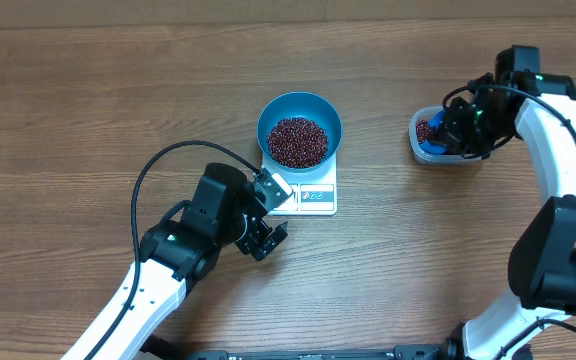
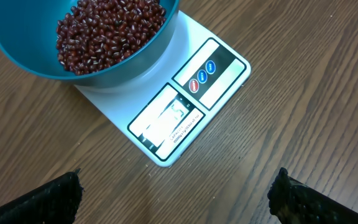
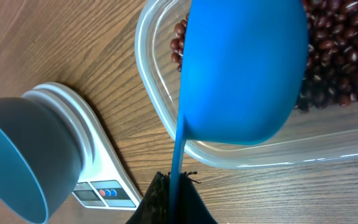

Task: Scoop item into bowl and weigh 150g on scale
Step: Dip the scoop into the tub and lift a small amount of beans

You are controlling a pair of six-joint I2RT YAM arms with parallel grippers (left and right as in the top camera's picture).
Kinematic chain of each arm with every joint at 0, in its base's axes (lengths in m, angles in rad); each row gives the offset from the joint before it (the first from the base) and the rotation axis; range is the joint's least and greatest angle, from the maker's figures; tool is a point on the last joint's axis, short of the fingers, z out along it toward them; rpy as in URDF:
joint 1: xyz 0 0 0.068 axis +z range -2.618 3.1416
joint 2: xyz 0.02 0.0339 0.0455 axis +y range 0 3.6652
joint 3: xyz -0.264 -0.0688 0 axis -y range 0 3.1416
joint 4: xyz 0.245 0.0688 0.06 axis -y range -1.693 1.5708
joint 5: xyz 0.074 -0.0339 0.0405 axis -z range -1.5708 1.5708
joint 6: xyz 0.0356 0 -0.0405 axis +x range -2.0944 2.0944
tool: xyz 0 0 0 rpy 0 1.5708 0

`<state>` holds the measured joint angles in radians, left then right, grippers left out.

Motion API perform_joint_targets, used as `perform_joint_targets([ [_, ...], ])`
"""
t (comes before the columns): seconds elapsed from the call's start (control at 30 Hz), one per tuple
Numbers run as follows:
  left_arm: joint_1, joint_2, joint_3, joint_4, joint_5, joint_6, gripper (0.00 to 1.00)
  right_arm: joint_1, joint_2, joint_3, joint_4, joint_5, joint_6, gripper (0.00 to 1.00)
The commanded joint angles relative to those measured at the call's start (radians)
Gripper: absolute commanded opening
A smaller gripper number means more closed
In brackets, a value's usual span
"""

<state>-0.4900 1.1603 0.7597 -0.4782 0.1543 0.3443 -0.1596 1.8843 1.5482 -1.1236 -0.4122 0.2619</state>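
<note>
Spanning the table [image 1: 88,120], my two arms frame the work: the left arm [image 1: 168,260] lies close to the scale [image 1: 318,195], and the right arm [image 1: 558,140] bends over the clear tub [image 3: 241,158] at the far right. The bowl [image 1: 268,120] sits on the scale mid-table and holds a bed of beans [image 1: 297,141]. The display [image 2: 166,121] is too washed out for me to read.

From the right gripper [image 3: 171,199] the bowl lies to the left, well apart across bare wood, so I judge any carry must run leftward. The left gripper [image 2: 176,202] is the nearer one, just beside the scale's panel edge, jaws spread wide and empty. The right gripper is clamped tight on the handle of the scoop [image 3: 244,68]. The scoop's long axis runs straight out from the fingers to the cup, which is poised over the tub. Whether the cup is loaded I cannot tell.
</note>
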Motion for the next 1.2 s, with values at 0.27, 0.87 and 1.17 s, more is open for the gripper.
perform_joint_targets([
  [0.27,0.005,-0.010,-0.006,0.003,0.015,0.015,1.00,-0.132,-0.008,-0.003,-0.020,-0.174,-0.164,0.04],
  [0.87,0.005,-0.010,-0.006,0.003,0.015,0.015,1.00,-0.227,-0.011,0.005,-0.069,-0.275,-0.307,0.04],
  [1.17,0.005,-0.010,-0.006,0.003,0.015,0.015,0.99,-0.227,-0.029,0.058,-0.112,-0.282,-0.332,0.04],
])
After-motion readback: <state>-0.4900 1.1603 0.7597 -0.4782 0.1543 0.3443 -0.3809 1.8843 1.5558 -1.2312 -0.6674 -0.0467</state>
